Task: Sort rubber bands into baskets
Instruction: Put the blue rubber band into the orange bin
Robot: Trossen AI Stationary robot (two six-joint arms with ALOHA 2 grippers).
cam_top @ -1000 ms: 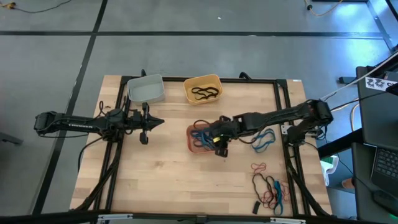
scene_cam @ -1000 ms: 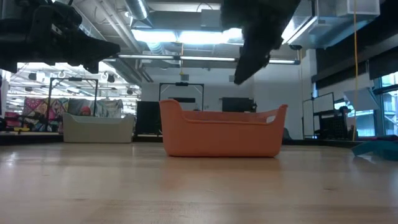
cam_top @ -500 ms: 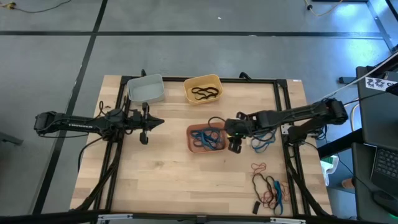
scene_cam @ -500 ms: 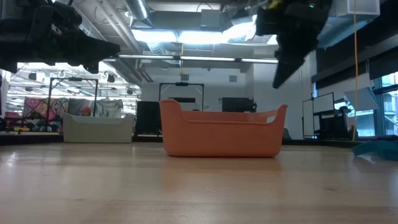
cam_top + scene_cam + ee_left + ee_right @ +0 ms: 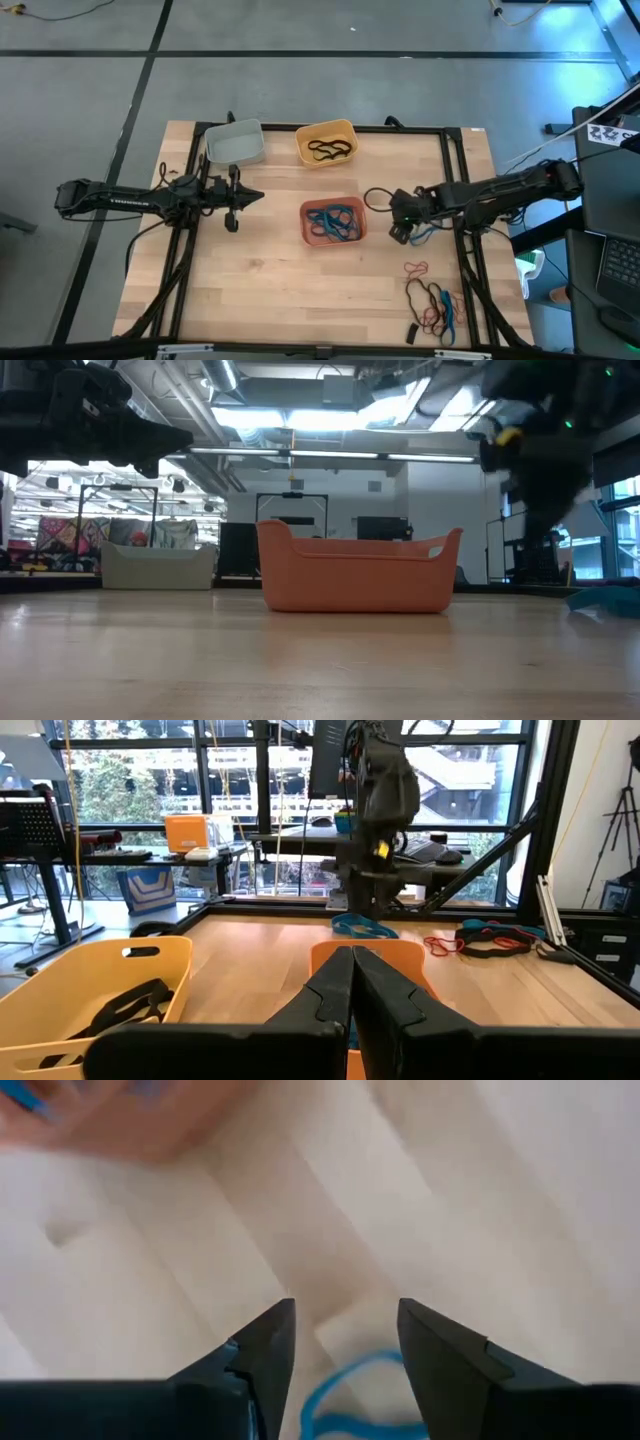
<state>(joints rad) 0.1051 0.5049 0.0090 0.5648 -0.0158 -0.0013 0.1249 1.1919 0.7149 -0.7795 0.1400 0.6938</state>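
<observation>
The salmon-red basket [image 5: 333, 221] stands mid-table with several blue bands in it. The yellow basket [image 5: 326, 143] at the far edge holds black bands [image 5: 329, 150]. The pale grey basket [image 5: 236, 143] stands to its left. My right gripper [image 5: 400, 233] is open and empty, just right of the salmon basket, above a blue band [image 5: 345, 1390] that lies on the table [image 5: 260, 280]. More red, blue and black bands [image 5: 433, 300] lie at the near right. My left gripper [image 5: 232, 222] is shut and empty, left of the salmon basket.
Black frame rails [image 5: 465, 180] run along the table's edges. Bare wood lies in the near-left part of the table. In the low view the salmon basket [image 5: 356, 568] stands in the middle and the grey basket [image 5: 158, 567] farther back on the left.
My right gripper has moved from above the salmon basket toward the table's right edge, past the basket's right rim, to above the blue band on the table. The blue bands in the basket now show uncovered.
</observation>
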